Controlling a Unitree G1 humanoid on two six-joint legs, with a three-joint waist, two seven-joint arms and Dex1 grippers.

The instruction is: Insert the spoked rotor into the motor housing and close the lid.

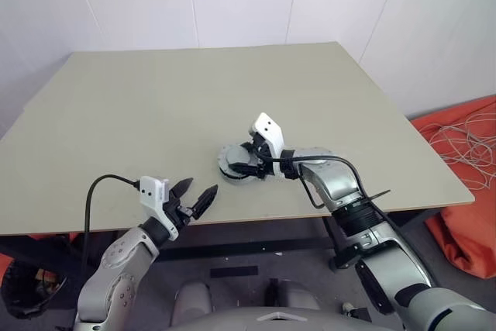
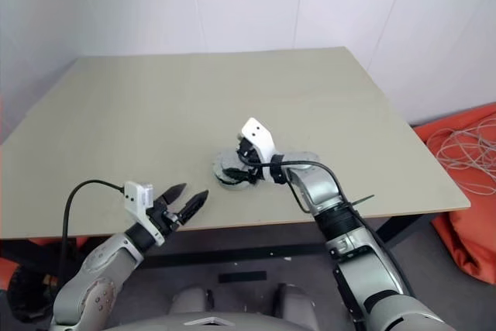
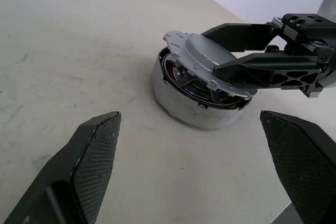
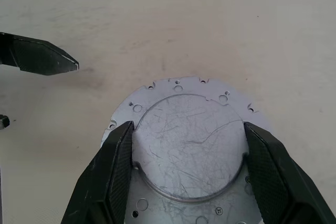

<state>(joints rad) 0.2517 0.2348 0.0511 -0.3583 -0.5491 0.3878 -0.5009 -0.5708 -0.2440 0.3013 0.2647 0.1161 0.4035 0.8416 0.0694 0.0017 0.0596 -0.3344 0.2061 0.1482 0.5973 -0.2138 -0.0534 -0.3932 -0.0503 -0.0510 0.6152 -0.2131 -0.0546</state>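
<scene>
The left gripper (image 1: 194, 196) is seen nearest, held just off the table's (image 1: 116, 114) near edge with its fingers spread wide and nothing between them; it appears to be kept back to leave room for the other arm. Beyond it, toward the middle of the table, the motor housing (image 3: 197, 106) stands as a pale round shell with dark and copper-coloured parts visible inside. Whether the spoked rotor is already seated within cannot be told. The lid (image 3: 210, 61) is gripped across its raised centre by the right gripper (image 4: 186, 150), the fingers parted only as far as that centre is wide. The lid is held tilted, one side resting on the far part of the housing rim and the near side lifted, probably so that it can be lowered and lined up squarely. Closing is judged to be the step in hand. Around the housing the table is bare on every side, and the near edge lies closest to it.
</scene>
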